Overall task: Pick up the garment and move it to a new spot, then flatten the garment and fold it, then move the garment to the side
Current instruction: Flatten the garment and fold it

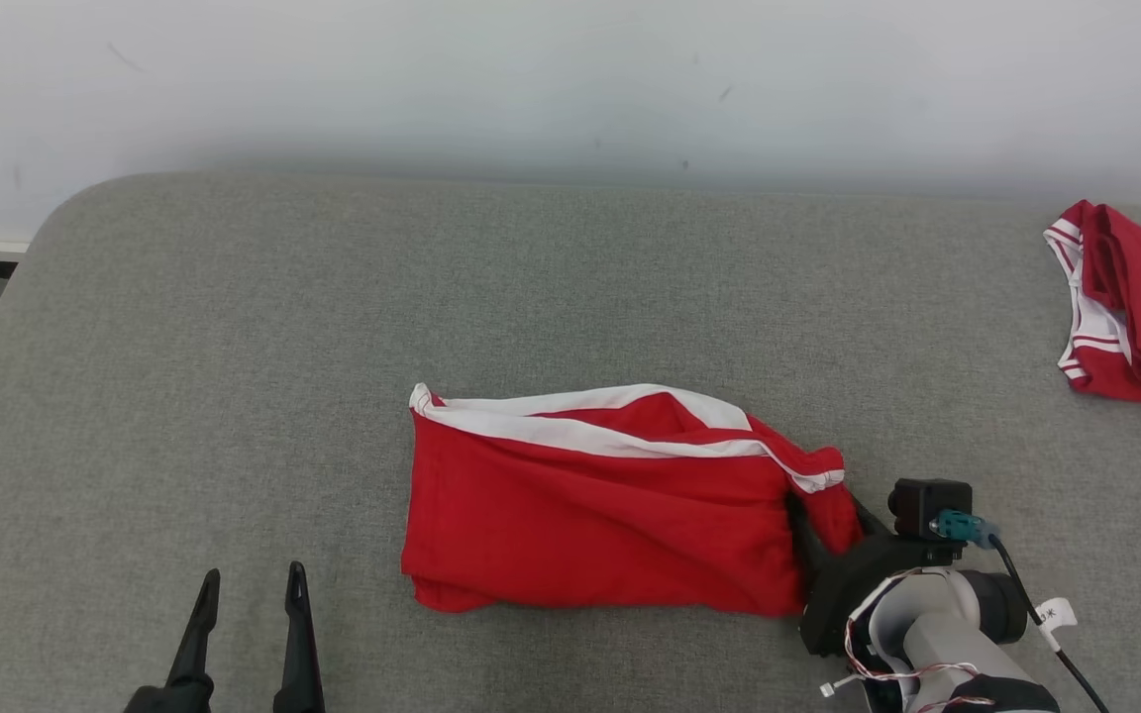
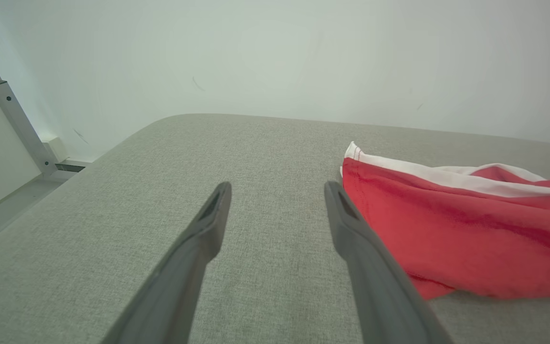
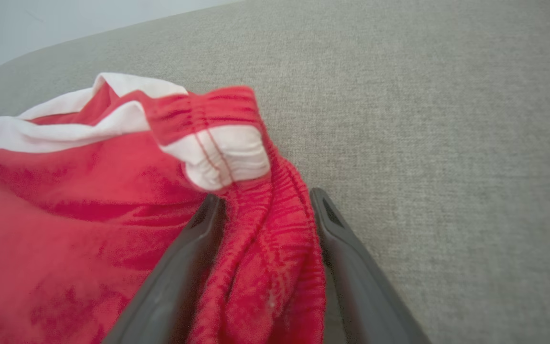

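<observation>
Head view: the red-and-white garment (image 1: 600, 505) is found crumpled and partly folded over near the middle of the grey padded surface (image 1: 234, 347), towards its near edge.
Right wrist view: the right gripper (image 3: 263, 200) is set astride the garment's bunched elastic corner. Its fingers stand apart with fabric between them, and no firm pinch is evident.
Left gripper (image 1: 254, 572): spread wide and empty, near the garment's left end, not touching it.
Second garment (image 1: 1140, 317): a similar red-and-white piece is laid at the far right edge, well apart.
Risk, grip: if only the outer ribbed layer is caught, the cloth is judged likely to slip out on lifting.
Risk, one-corner lift: the garment may be dragged and twisted, making flattening harder.
Risk, placement: the second garment could be disturbed if the load is carried right.
Containers: none are concerned; both garments rest directly on the surface.
</observation>
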